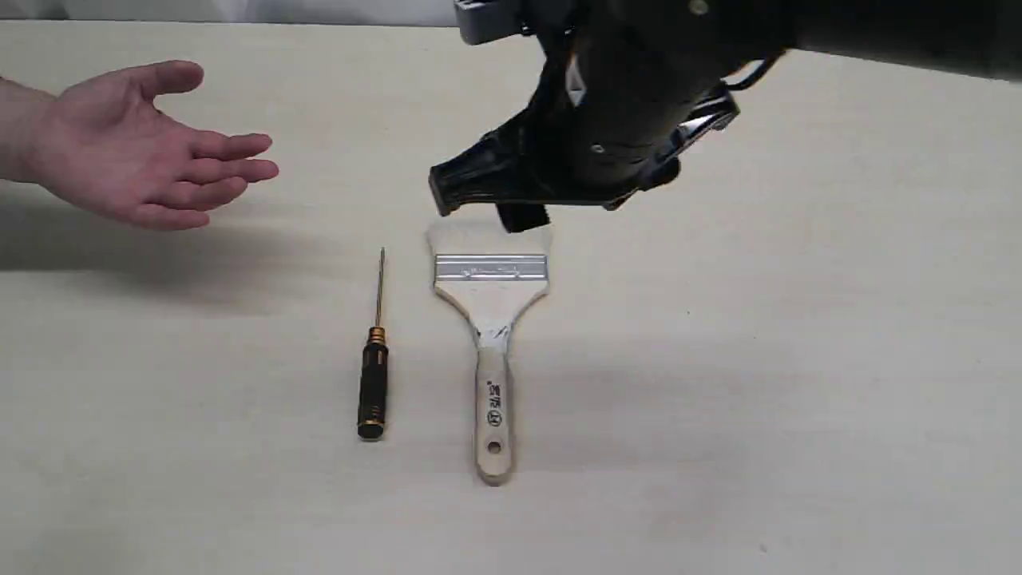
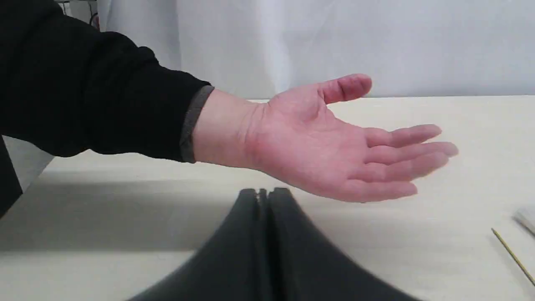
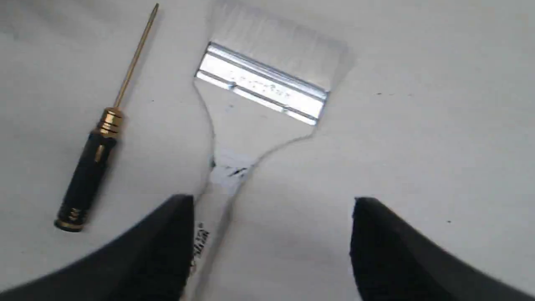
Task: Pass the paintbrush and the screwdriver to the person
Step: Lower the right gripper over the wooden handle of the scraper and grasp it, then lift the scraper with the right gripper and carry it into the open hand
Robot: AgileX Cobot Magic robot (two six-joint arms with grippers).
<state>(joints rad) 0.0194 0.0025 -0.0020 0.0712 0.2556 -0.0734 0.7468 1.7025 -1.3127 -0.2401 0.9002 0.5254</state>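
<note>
The paintbrush lies flat on the table, bristles away from the front edge. The screwdriver lies parallel on its left, tip pointing the same way. My right gripper hovers open over the bristle end. In the right wrist view the right gripper has its jaws wide apart above the paintbrush handle, with the screwdriver off to one side. The person holds a hand palm up at the far left. My left gripper is shut and empty, just below the person.
The pale table stretches wide to the right of the brush. A black sleeve covers the forearm in the left wrist view. The screwdriver shaft shows at that view's edge.
</note>
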